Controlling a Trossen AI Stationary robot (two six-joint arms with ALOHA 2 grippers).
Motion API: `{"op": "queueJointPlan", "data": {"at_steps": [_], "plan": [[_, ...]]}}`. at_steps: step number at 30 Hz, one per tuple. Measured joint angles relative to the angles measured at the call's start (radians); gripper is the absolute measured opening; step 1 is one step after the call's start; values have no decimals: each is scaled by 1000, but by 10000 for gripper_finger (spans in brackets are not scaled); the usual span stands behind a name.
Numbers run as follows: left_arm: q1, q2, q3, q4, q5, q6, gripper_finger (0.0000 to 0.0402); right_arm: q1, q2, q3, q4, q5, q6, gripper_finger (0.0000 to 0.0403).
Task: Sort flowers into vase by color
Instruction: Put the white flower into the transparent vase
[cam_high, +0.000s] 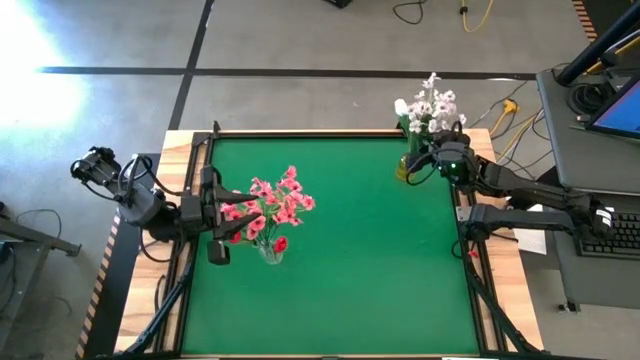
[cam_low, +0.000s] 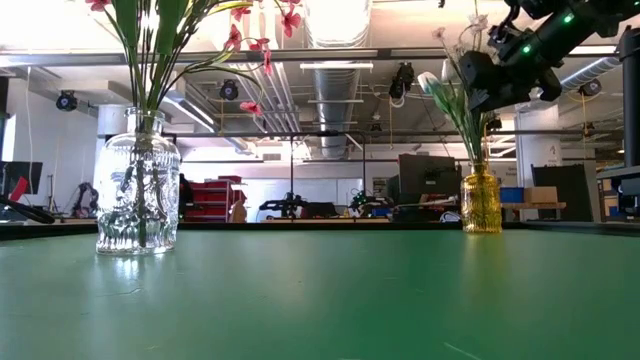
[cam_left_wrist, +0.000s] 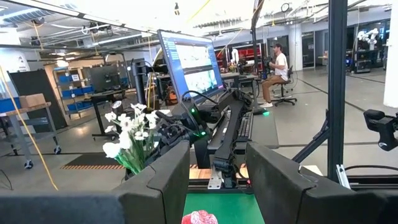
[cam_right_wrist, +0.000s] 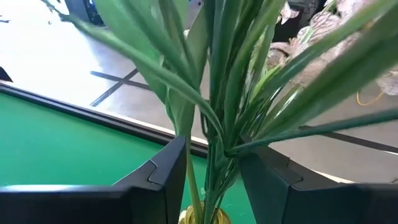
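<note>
The left gripper (cam_high: 215, 215) hung with fingers parted around nothing high above the clear ribbed glass vase (cam_low: 138, 195) of pink and red flowers (cam_high: 272, 205). At the far right corner, white flowers (cam_high: 428, 103) stood in the amber glass vase (cam_low: 481, 202); the right gripper (cam_right_wrist: 211, 165) straddled their green stems (cam_right_wrist: 217, 93), fingers apart.

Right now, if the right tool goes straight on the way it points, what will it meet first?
The right tool points into the green stems of the white flowers standing in the yellow vase. The stems already sit between its open fingers, so it would probably press on them first; depth is hard to judge.
</note>
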Motion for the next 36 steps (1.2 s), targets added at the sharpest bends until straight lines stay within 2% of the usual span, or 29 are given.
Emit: {"op": "queueJointPlan", "data": {"at_steps": [11, 19, 36], "plan": [[0, 0, 0, -5, -1, 0, 146, 0, -34, 23, -6, -8, 0, 115], [0, 0, 0, -9, -2, 0, 146, 0, -35, 25, -38, -11, 4, 18], [0, 0, 0, -17, -3, 0, 146, 0, -7, 21, -126, -35, 45, 13]]}}
